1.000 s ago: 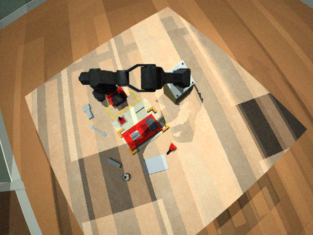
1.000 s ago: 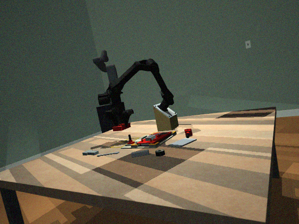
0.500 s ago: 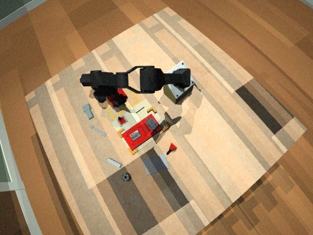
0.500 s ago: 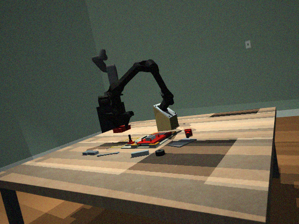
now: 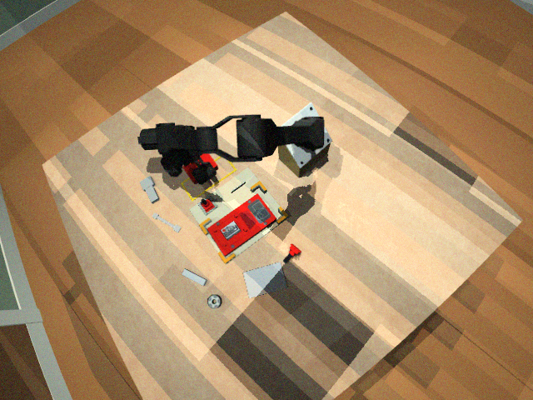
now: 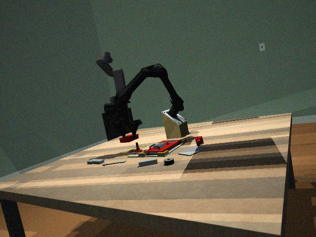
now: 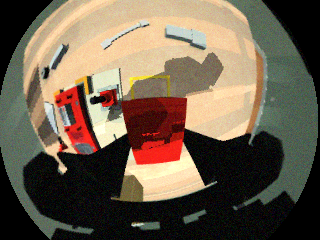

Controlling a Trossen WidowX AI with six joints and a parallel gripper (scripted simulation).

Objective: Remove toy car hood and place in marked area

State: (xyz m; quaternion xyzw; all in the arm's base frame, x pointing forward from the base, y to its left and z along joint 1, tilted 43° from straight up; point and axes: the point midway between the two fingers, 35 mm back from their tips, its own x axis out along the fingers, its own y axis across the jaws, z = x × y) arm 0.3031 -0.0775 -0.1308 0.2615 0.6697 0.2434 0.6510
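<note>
The hood (image 5: pixel 192 172) (image 6: pixel 129 138) (image 7: pixel 155 117) is a red, flat, boxy piece held above the table, clear of the car. My gripper (image 5: pixel 189 168) (image 6: pixel 129 136) (image 7: pixel 156 133) is shut on it, one finger at each side. The marked area is a yellow outline (image 5: pixel 226 176) (image 7: pixel 150 77) on the table; the hood hides part of it in the top view and in the wrist view. The red toy car body (image 5: pixel 238 241) (image 6: pixel 167 146) (image 7: pixel 75 102) sits beside the outline, between orange corner brackets, with a grey block inside its open front.
A red base with a black knob (image 5: pixel 206 204) (image 6: pixel 138 149) (image 7: pixel 106 98) stands between car and outline. Grey pieces (image 5: pixel 149 189) (image 5: pixel 166 222) (image 5: pixel 194 277), a ring (image 5: pixel 214 301), a pale plate (image 5: pixel 264 278) and a red-headed piece (image 5: pixel 294 250) lie around the car.
</note>
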